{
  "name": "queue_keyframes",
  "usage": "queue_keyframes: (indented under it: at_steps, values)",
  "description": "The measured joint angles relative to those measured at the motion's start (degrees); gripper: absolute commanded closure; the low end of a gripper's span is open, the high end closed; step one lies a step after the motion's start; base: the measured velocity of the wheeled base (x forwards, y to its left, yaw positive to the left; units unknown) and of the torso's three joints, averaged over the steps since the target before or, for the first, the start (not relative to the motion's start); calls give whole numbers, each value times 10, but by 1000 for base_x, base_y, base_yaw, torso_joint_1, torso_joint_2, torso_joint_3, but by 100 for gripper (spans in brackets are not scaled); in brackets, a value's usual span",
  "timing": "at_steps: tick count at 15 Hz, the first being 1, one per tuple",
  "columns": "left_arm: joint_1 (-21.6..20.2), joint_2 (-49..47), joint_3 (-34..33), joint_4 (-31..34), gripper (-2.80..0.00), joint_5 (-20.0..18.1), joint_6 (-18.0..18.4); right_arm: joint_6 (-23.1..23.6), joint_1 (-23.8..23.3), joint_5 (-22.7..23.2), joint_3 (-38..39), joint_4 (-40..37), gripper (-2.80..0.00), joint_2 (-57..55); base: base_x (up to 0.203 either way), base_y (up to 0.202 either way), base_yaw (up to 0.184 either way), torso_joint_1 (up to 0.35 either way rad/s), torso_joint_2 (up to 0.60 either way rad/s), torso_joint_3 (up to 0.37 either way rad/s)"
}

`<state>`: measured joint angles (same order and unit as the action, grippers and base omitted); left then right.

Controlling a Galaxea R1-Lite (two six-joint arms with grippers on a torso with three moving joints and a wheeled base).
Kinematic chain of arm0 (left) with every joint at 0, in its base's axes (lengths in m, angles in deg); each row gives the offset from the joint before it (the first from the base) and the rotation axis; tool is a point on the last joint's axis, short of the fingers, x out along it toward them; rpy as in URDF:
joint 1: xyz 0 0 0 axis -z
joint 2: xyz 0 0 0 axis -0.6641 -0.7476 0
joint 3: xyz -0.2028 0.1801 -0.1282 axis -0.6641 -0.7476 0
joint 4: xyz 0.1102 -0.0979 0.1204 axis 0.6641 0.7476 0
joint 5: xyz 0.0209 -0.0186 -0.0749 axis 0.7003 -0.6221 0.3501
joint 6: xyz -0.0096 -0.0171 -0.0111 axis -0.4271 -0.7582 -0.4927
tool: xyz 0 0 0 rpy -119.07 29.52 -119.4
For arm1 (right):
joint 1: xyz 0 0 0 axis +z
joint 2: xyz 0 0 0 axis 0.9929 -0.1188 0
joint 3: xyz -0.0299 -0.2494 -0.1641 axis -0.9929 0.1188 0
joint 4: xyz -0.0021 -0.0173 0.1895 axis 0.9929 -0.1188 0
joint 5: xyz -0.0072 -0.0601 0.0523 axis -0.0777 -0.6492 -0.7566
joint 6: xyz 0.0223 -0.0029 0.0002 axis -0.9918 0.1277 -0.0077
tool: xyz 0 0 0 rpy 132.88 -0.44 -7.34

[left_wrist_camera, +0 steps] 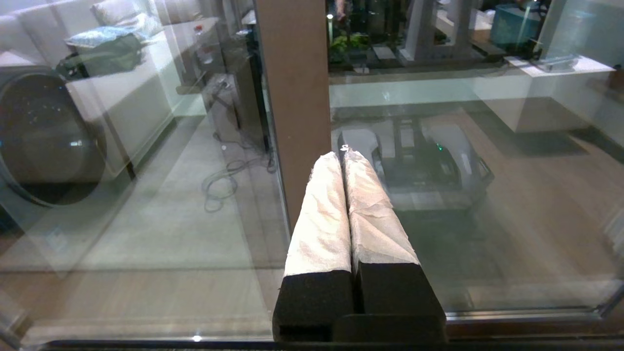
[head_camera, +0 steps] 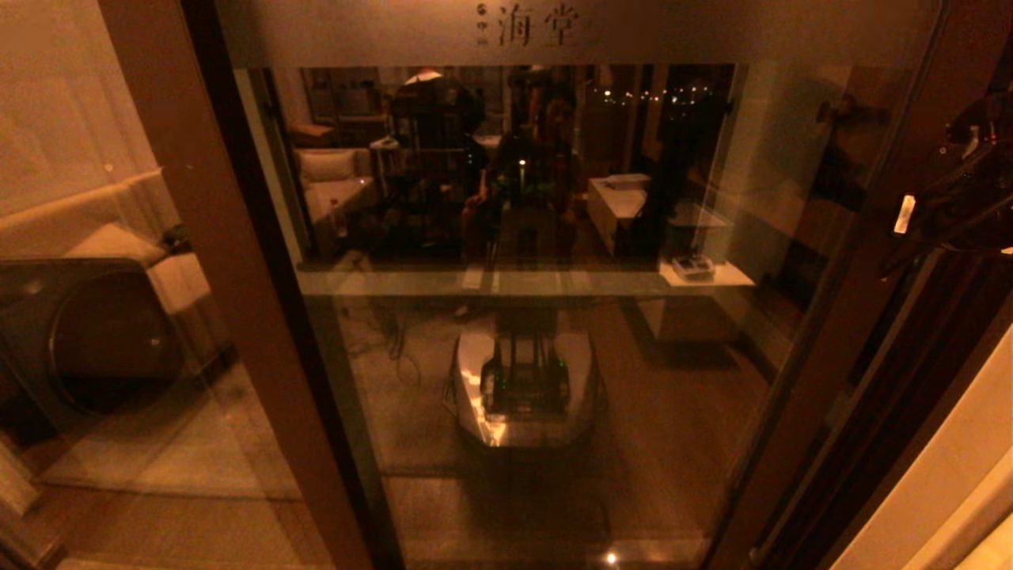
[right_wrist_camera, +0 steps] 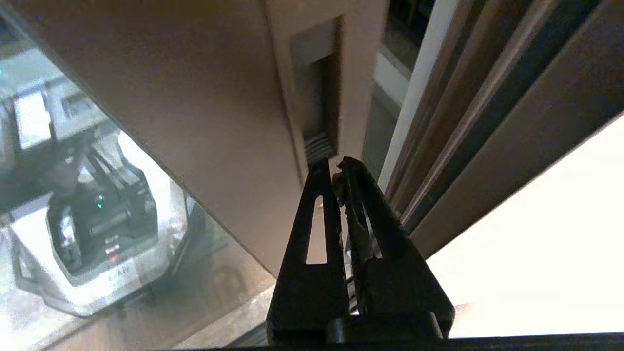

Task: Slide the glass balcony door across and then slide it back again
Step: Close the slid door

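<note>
The glass balcony door (head_camera: 554, 356) fills the middle of the head view, with a brown frame and a frosted top band with characters (head_camera: 538, 25). Its right stile (head_camera: 851, 293) carries a narrow dark recessed handle slot (right_wrist_camera: 319, 92). My right gripper (right_wrist_camera: 336, 165) is shut with nothing in it, its black tips just below the lower end of that slot. The right arm (head_camera: 969, 202) shows at the head view's right edge. My left gripper (left_wrist_camera: 342, 155), with white-wrapped fingers, is shut and empty, pointing at the brown stile (left_wrist_camera: 297, 97) on the door's left side.
A second glass panel (head_camera: 119, 443) stands to the left, with a dark round-fronted machine (head_camera: 87, 340) behind it. Door tracks and jamb (right_wrist_camera: 463, 122) and a pale wall (head_camera: 950, 483) lie to the right. The glass reflects my own base (head_camera: 522, 380).
</note>
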<state>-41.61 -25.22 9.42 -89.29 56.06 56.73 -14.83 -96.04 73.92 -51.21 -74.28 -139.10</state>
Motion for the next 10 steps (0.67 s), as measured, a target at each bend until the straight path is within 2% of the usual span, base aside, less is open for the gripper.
queue_keyframes:
  at_steps: [5,10]
  values:
    - [0,0,0,0,0,0,0,3,-12,3,-1,34,0,-10,0,0,0,0,0,0]
    - [0,0,0,0,0,0,0,2,-15,24,-2,54,0,-27,0,0,0,0,0,0]
